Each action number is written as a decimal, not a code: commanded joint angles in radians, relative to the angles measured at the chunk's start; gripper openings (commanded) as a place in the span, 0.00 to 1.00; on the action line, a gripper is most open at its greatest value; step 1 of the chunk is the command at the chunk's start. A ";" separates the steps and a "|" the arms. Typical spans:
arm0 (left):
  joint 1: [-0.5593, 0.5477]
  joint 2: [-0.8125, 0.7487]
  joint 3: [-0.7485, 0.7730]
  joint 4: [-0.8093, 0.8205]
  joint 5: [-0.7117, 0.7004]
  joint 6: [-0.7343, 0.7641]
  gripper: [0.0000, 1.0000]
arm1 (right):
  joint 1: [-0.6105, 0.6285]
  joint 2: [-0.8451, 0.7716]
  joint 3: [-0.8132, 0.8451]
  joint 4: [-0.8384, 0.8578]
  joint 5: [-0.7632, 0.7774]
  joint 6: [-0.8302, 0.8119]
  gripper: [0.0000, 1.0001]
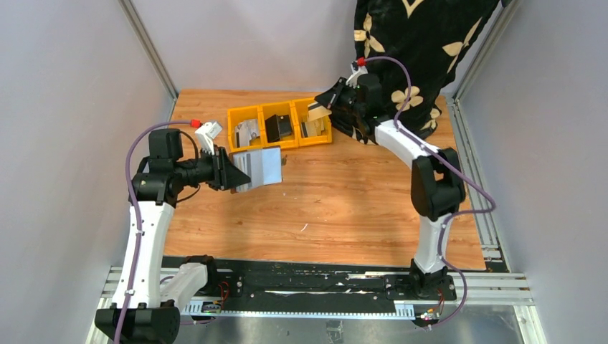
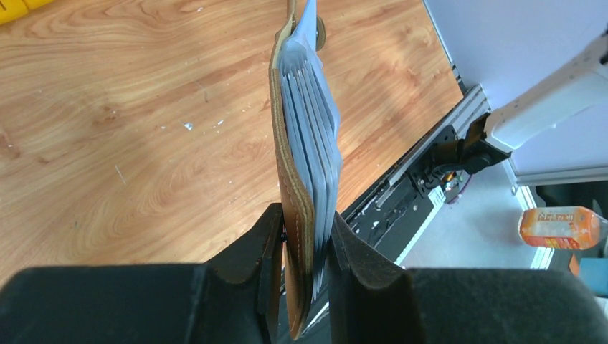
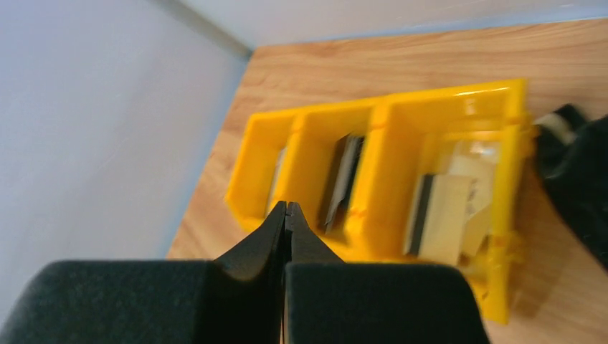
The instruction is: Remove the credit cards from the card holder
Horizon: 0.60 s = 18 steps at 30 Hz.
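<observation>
Extraction in hand: left jaws clamp one brown leather folding card holder (image 2: pixel 289 179) above the wooden worktop (image 2: pixel 143 143), grey sleeves fanned; cards left inside cannot be told. Next, the right jaws must release their card into the tray. Farther off, these hover pressed together on a card over one yellow three-compartment plastic tray (image 3: pixel 380 115), credit cards (image 3: pixel 444 215) in each compartment.

Robot lab test cell, not a home or a shop. Wood-grain surface (image 1: pixel 344 208) boxed in by plain grey panels (image 1: pixel 72 107) at 9, 12 and 3 o'clock, with aluminium frame posts (image 1: pixel 147 46) at the back corners. Slotted metal rails (image 1: pixel 495 290) run along the 6 o'clock edge. Left arm (image 1: pixel 147 229) and right arm (image 1: pixel 430 186) are bolted there, with loose purple cables (image 1: pixel 130 165). Yellow parts tray (image 1: pixel 231 129) at 12 o'clock. Black floral cloth (image 1: pixel 423 43) at 1 o'clock.
</observation>
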<state>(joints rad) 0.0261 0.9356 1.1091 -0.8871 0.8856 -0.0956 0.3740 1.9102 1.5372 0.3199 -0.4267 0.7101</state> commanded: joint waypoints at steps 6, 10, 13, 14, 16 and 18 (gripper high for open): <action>0.009 0.019 0.039 -0.033 0.056 0.068 0.00 | 0.030 0.292 0.104 0.250 0.498 0.000 0.00; 0.009 0.021 0.046 -0.047 0.067 0.078 0.00 | 0.084 0.359 0.128 0.319 0.705 -0.014 0.00; 0.008 0.024 0.055 -0.065 0.068 0.092 0.00 | 0.125 0.415 0.201 0.300 0.814 -0.041 0.00; 0.009 0.025 0.061 -0.072 0.068 0.094 0.00 | 0.142 0.429 0.219 0.307 0.844 -0.056 0.00; 0.008 0.028 0.068 -0.086 0.070 0.113 0.00 | 0.162 0.459 0.239 0.330 0.893 -0.074 0.00; 0.008 0.027 0.073 -0.098 0.072 0.129 0.00 | 0.173 0.471 0.246 0.351 0.916 -0.084 0.07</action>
<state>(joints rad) 0.0299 0.9649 1.1374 -0.9623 0.9176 -0.0143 0.5076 2.3512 1.7359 0.5793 0.3222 0.6754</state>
